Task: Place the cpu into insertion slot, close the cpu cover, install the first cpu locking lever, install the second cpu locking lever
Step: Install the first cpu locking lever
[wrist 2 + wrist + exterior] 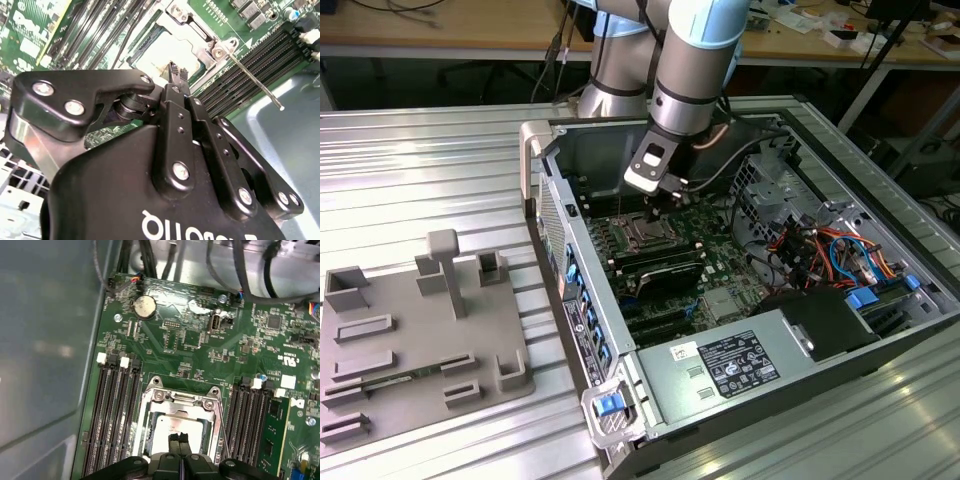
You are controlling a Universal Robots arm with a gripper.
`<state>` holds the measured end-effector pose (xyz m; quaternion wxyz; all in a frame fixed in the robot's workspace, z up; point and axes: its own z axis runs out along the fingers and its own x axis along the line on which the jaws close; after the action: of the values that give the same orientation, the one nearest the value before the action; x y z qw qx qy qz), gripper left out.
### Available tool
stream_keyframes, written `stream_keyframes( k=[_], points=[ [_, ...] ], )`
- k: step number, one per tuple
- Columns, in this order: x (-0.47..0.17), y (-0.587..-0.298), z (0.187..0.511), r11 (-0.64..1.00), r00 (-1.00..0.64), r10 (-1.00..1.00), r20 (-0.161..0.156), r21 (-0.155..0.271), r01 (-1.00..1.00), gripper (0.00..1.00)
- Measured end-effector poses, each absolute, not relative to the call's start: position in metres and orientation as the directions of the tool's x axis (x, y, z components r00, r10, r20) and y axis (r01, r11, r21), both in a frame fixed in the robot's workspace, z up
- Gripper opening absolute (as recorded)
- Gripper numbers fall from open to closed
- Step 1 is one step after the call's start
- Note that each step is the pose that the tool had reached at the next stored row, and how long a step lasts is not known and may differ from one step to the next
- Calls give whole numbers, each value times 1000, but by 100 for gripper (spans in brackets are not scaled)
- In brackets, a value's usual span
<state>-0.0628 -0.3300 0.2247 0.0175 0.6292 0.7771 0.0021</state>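
Note:
The cpu [169, 424] lies in the insertion slot [645, 238] on the green motherboard, its silver top [162, 54] showing through the cut-out of the cpu cover [175, 399]. The cover's silver frame [200, 34] lies flat around the chip. My gripper [178, 440] hangs just above the chip's near edge. Its two black fingertips [177, 75] are pressed together with nothing between them. A thin metal locking lever [255, 80] sticks out free from the socket's corner, and a second one runs along the socket's other side [223, 442]. In the exterior view my gripper [665, 207] is low inside the open computer case.
Long black memory slots [115, 410] flank the socket on both sides [250, 415]. The case wall [45, 340] stands close by. Cables [820, 245] and a power supply [740, 362] fill the exterior view's right. A grey fixture tray [410, 340] lies at its left.

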Motion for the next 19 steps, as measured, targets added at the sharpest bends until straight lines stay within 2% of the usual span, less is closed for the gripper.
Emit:
stream_keyframes(
  k=[7,19],
  points=[
    [-63,-330,225,343,-342,939,-25,25,939,11],
    [-69,-330,225,464,-464,886,-19,28,885,11]
  ],
)
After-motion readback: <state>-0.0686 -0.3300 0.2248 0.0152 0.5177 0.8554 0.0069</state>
